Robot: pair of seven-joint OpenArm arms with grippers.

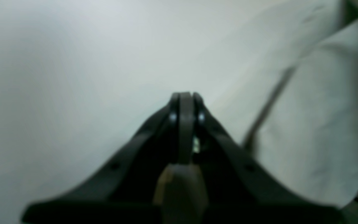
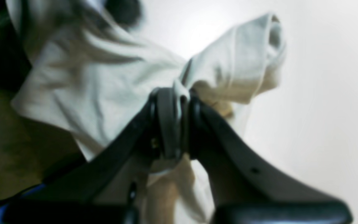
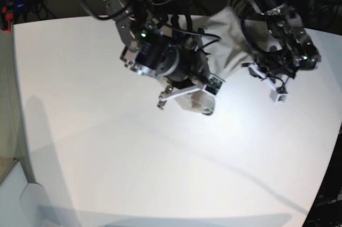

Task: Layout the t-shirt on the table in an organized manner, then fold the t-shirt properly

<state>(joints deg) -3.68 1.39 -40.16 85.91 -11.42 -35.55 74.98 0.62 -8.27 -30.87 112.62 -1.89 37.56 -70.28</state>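
Plain beige soft-fabric t-shirt [image 2: 98, 90]: bunched at the far edge of the white matte surface [image 3: 133, 157]. Right gripper [image 2: 179, 99]: clamped on a fold (sleeve dangling beside). Left gripper [image 1: 185, 99]: jaws together, empty, near the shirt.

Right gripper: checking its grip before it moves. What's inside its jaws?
A bunched fold of the t-shirt is pinched in the right gripper. How much cloth lies deeper between the jaws is hidden.
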